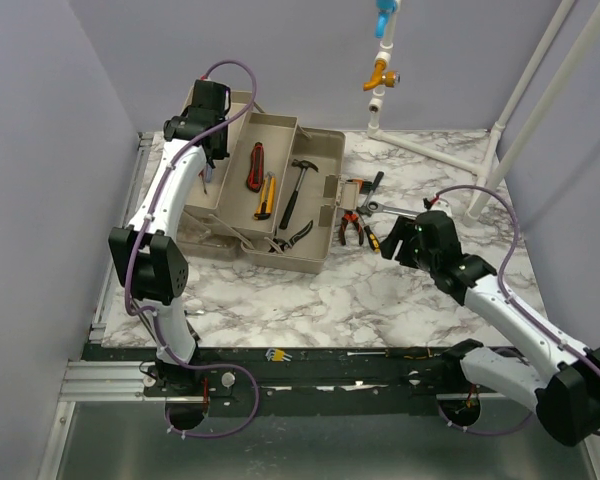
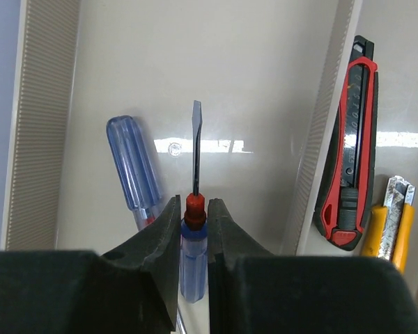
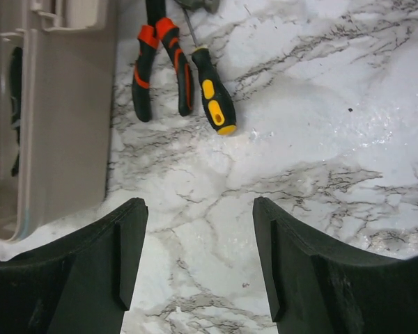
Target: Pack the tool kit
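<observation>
The beige toolbox point(image 1: 325, 160) stands open at the back left with its trays spread. My left gripper point(image 2: 194, 216) is shut on a blue-handled flat screwdriver point(image 2: 194, 209), held over the left tray point(image 2: 265, 69); a second blue screwdriver point(image 2: 134, 163) lies there. A red knife point(image 2: 350, 146) and a yellow knife point(image 2: 390, 223) lie in the tray to the right. A hammer point(image 1: 298, 190) and pliers point(image 1: 293, 236) lie in the box. My right gripper point(image 3: 198, 229) is open and empty over the marble, short of red-handled pliers point(image 3: 160, 62) and a yellow-black screwdriver point(image 3: 214, 94).
A wrench and other small tools point(image 1: 365, 200) lie on the marble table right of the box. White pipe frame legs point(image 1: 500, 150) stand at the back right. A small hex key set point(image 1: 276, 354) lies at the table's near edge.
</observation>
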